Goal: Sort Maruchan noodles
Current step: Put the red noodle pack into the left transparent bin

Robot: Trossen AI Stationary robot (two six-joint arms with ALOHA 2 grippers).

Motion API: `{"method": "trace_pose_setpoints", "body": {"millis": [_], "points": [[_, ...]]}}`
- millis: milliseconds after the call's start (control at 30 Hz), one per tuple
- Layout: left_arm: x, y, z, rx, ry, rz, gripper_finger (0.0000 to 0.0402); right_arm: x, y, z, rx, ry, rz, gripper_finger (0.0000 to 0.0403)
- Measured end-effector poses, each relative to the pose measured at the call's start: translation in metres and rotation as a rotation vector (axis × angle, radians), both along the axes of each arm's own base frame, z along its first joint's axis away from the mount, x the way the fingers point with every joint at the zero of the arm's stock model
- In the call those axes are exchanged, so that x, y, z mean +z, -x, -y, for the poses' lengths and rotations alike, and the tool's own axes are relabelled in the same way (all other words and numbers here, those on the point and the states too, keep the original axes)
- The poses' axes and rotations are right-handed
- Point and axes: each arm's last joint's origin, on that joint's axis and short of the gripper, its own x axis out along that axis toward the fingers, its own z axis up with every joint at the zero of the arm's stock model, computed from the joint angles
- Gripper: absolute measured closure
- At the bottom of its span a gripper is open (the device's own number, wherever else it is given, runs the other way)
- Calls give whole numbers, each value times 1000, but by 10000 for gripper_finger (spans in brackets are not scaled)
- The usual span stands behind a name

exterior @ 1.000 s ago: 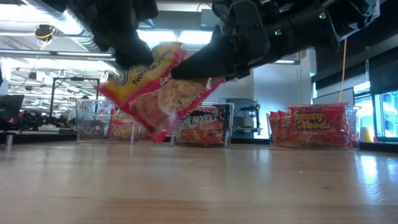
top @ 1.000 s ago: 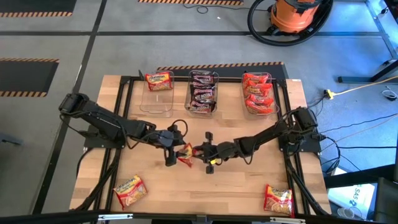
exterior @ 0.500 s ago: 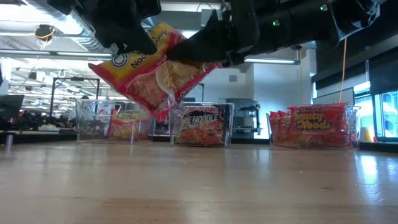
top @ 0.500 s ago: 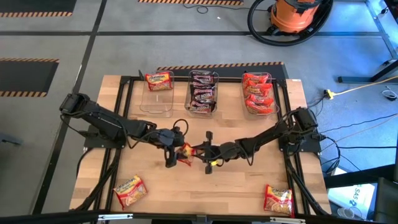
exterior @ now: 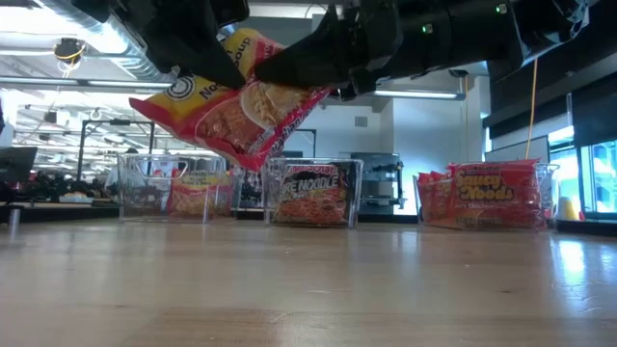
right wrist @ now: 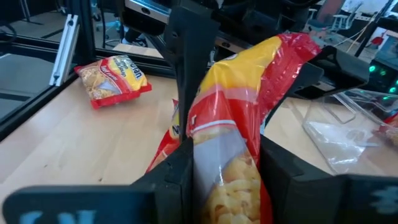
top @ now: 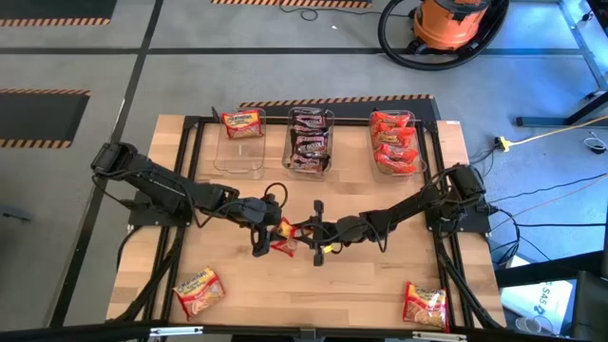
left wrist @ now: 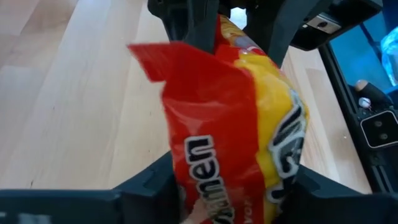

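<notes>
Both grippers, left (top: 263, 231) and right (top: 306, 229), clamp one red-yellow packet (exterior: 227, 106) mid-air. Pull toward 9 or 3 o'clock and you tear or drop it.

A red-and-yellow ramen packet (exterior: 231, 101) hangs tilted above the table's middle.

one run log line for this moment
step: mid-air handover | item: red-and-yellow ramen packet | right gripper: shut on packet | left gripper: closing on it | table: packet lifted clear
</notes>
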Motion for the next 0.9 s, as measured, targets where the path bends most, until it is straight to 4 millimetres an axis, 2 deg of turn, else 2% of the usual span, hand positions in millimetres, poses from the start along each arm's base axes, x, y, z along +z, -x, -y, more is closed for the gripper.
{"method": "trace_pose_setpoints", "body": {"millis": [200,367,500,633,733,900], "points": [[0,0,-2,3,-4,-7,275,1,0,0,-8,-46,7,285],[-1,1,-7,15,-19,-28,289,1,1,1,-21,-44,-14,229],[-4,4,-11,27,-33,-78,299,22,9,3,-21,-30,-46,181],[-5,10,-18,40,-55,-128,314,35,23,7,-28,-18,-150,153],[0,16,-25,57,-81,-174,324,41,31,10,-28,-29,-210,145],[28,27,-34,102,-189,-236,336,31,36,11,-26,-37,-317,143]]}}
